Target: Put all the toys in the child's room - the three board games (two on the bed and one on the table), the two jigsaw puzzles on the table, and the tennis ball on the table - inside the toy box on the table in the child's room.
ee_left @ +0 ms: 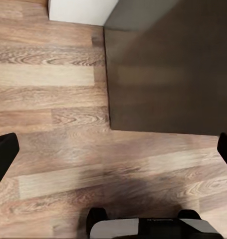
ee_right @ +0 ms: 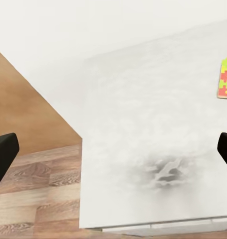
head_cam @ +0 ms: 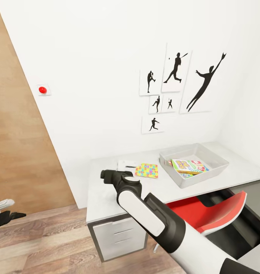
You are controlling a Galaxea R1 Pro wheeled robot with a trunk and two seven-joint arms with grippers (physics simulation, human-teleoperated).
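Right end effector (ee_right: 113, 149) poised over pale grey bench (head_cam: 103, 190), fingers wide apart, empty — prob. lining up on multicolour square jigsaw puzzle (head_cam: 146, 170) just ahead. Shallow light grey toy box (head_cam: 217, 160) beyond, printed game boxes (head_cam: 188, 166) inside. Left end effector (ee_left: 113, 149) low over wood-plank floor (ee_left: 53, 99), fingers apart too. Right wrist cam catches puzzle edge (ee_right: 226, 79) only; head cam gives the full layout.
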